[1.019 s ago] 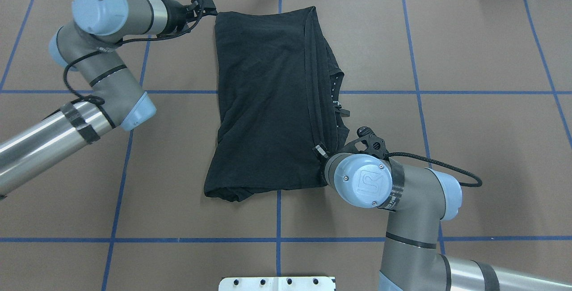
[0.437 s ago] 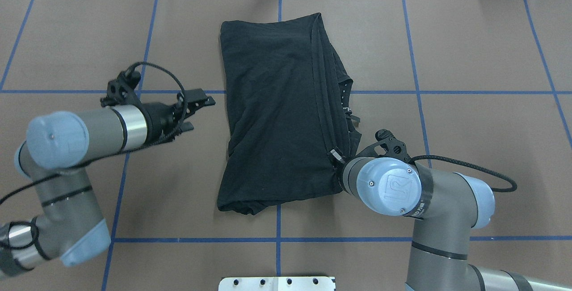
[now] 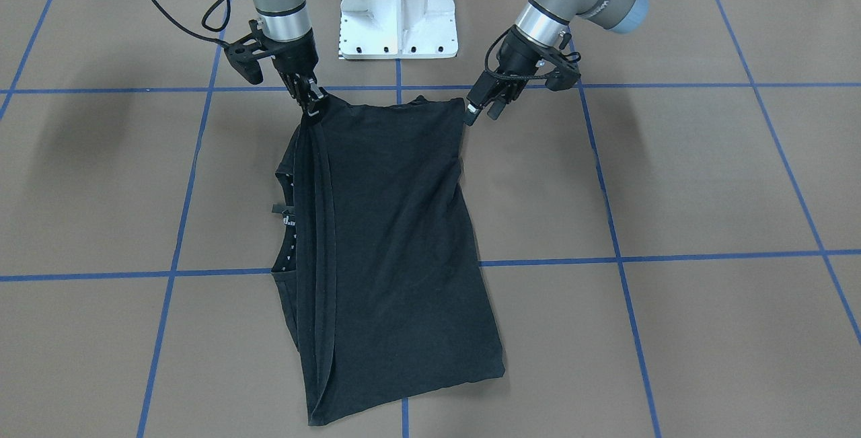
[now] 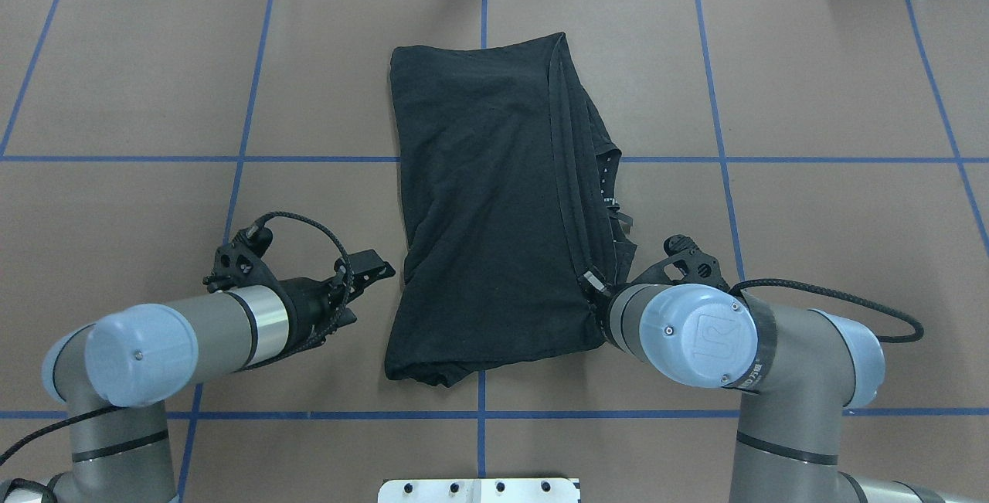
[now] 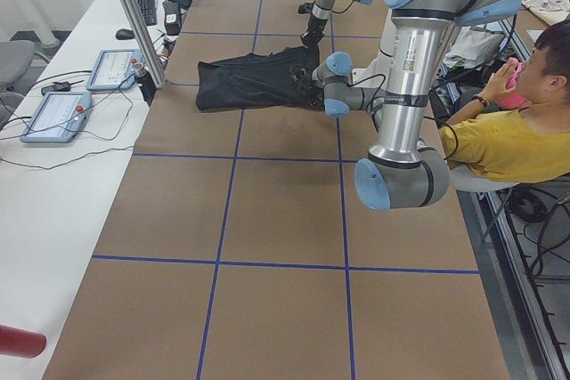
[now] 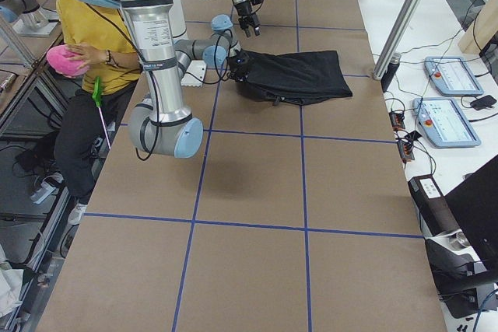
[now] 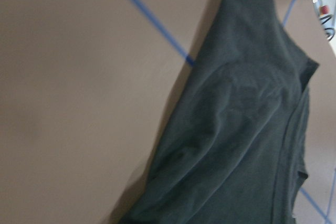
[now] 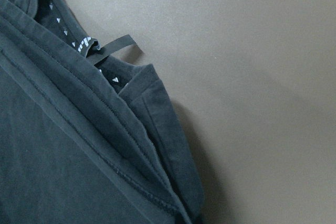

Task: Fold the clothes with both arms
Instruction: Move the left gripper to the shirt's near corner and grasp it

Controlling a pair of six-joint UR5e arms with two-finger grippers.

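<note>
By the desk's robot-side edge, the right gripper [image 3: 311, 100] is pinching a T-shirt [image 4: 494, 202] corner while the left gripper [image 3: 481, 110] is hovering open and empty beside the other, likely for a joint fold.

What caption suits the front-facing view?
Right end effector grips the folded black T-shirt; left end effector hovers open nearby.

the blue joint cap [image 4: 699, 333] of the right arm [image 4: 784, 441] bears an embossed "ur" logo, seen from overhead.
</note>
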